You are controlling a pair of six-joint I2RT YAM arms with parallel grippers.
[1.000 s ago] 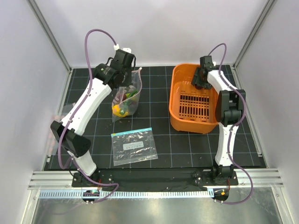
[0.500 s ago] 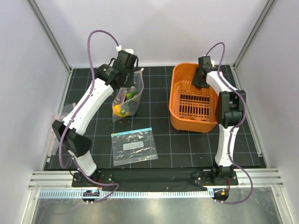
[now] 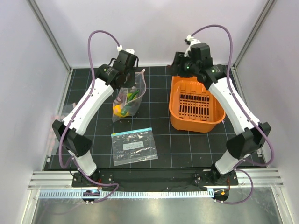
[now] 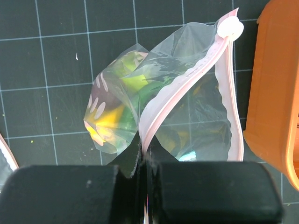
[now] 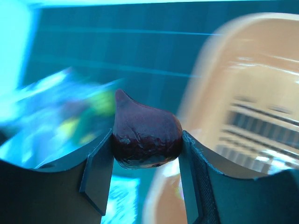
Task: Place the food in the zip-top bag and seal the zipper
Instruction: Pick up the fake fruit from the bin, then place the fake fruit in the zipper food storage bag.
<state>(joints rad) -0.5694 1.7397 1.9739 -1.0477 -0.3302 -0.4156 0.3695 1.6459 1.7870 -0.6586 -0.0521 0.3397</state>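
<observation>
While left jaws clamp the zipper (image 4: 180, 91) above the black gridded mat (image 3: 187, 144), right jaws grip the maroon piece (image 5: 145, 135).

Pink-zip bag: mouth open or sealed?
Open. In the left wrist view the zipper shows two pink strips spread apart below the white slider; the left hand pinches one strip.

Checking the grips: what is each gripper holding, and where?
Left gripper pinches the bag by its pink zipper strip. Right gripper squeezes the maroon piece across its sides.
</observation>
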